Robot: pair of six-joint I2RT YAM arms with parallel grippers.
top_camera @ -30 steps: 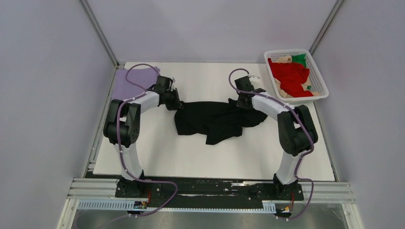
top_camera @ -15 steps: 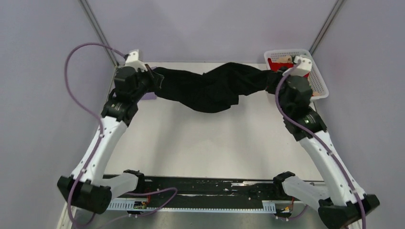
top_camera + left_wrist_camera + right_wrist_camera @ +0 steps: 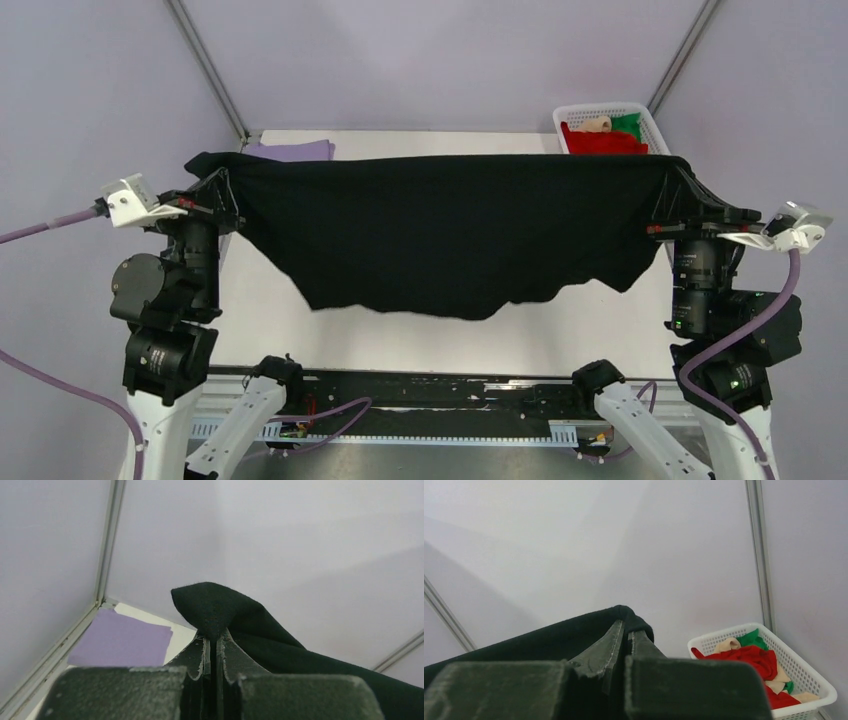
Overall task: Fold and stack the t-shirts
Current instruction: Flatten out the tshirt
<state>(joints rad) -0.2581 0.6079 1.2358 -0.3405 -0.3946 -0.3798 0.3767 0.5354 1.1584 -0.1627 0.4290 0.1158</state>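
The large black t-shirt (image 3: 440, 235) hangs stretched wide in the air between both arms, high above the table. My left gripper (image 3: 207, 180) is shut on its left corner, which bunches over the fingertips in the left wrist view (image 3: 212, 607). My right gripper (image 3: 680, 178) is shut on its right corner, seen in the right wrist view (image 3: 624, 617). A folded lavender t-shirt (image 3: 292, 150) lies flat at the table's back left and shows in the left wrist view (image 3: 120, 642). Red (image 3: 600, 143), green (image 3: 628, 124) and beige (image 3: 596, 122) t-shirts lie in the basket.
The white lattice basket (image 3: 602, 108) stands at the back right corner, also in the right wrist view (image 3: 809, 680). The white table top (image 3: 420, 340) shows under the hanging shirt. Grey walls and metal corner posts (image 3: 205, 65) enclose the space.
Both arms have risen and spread apart, lifting the black shirt from a bunched heap on the table into a taut spread sheet in the air.
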